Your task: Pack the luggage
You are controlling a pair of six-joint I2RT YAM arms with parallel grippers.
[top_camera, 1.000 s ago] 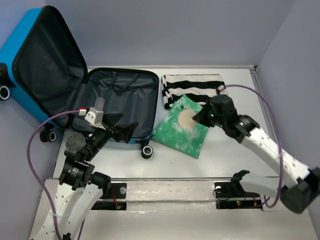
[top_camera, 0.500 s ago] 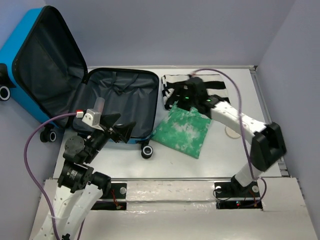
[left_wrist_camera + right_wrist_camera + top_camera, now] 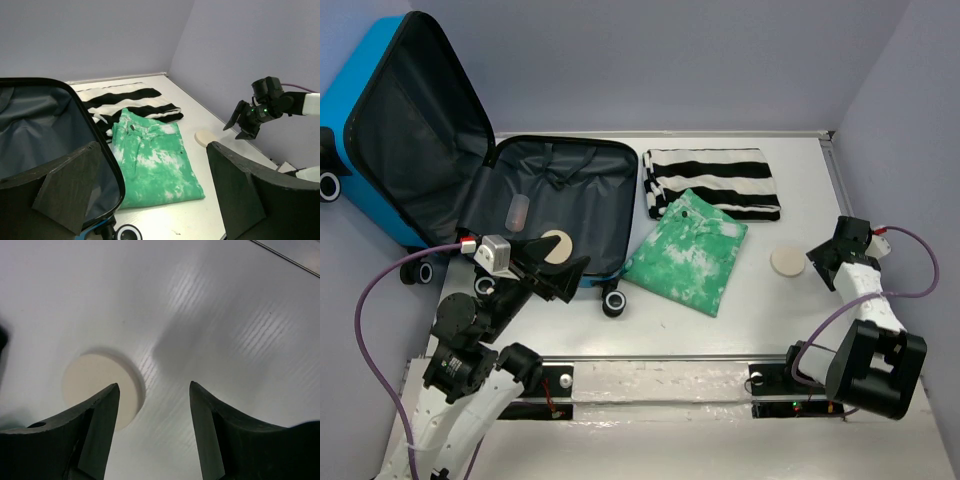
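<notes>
The luggage (image 3: 420, 130) lies open at the left, its blue lid leaning on the wall and its black-lined base flat. In the base are a cream disc (image 3: 557, 245) and a small clear bottle (image 3: 518, 210). My left gripper (image 3: 565, 260) hovers open over the base's near rim (image 3: 95, 145), holding nothing. Green tie-dye trousers (image 3: 685, 250) (image 3: 155, 160) lie folded beside the luggage. A striped cloth (image 3: 712, 182) sits behind them. A second cream disc (image 3: 787, 261) (image 3: 97, 390) lies on the table at the right. My right gripper (image 3: 817, 265) (image 3: 155, 430) stands open just right of it, one finger (image 3: 100, 430) over its edge.
The purple side wall (image 3: 910, 120) rises close to the right arm. A luggage wheel (image 3: 613, 303) pokes out at the base's near corner. The metal mounting rail (image 3: 660, 375) runs along the table's near edge.
My right arm swung from above the green trousers to the table's right side and opened; the disc there already lay on the table. My left gripper drew back slightly, and a disc now lies in the luggage.
</notes>
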